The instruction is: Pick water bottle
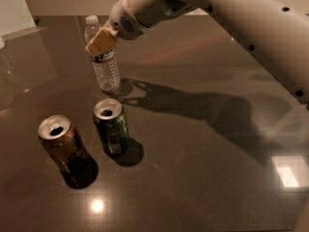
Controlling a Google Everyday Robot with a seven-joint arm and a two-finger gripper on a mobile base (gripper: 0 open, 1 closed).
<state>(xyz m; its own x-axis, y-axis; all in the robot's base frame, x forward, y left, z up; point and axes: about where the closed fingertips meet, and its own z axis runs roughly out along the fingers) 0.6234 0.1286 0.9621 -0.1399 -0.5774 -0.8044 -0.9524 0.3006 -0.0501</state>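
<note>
The water bottle [107, 74] is a small clear ribbed bottle with a white cap. It is upright at the back left of the dark table [193, 178]. My gripper [101, 41], with tan pads, comes in from the upper right and is closing around the bottle's upper part. The bottle's base is at or just above the table top. The green can [111, 128] stands in front of the bottle. The brown can [66, 150] stands to the left of the green can. Both cans are open and upright.
The white arm [231, 18] crosses the top right and casts a wide shadow [203, 115] over the middle of the table. A clear glass object [6, 76] stands at the left edge. The table's far edge runs just behind the bottle.
</note>
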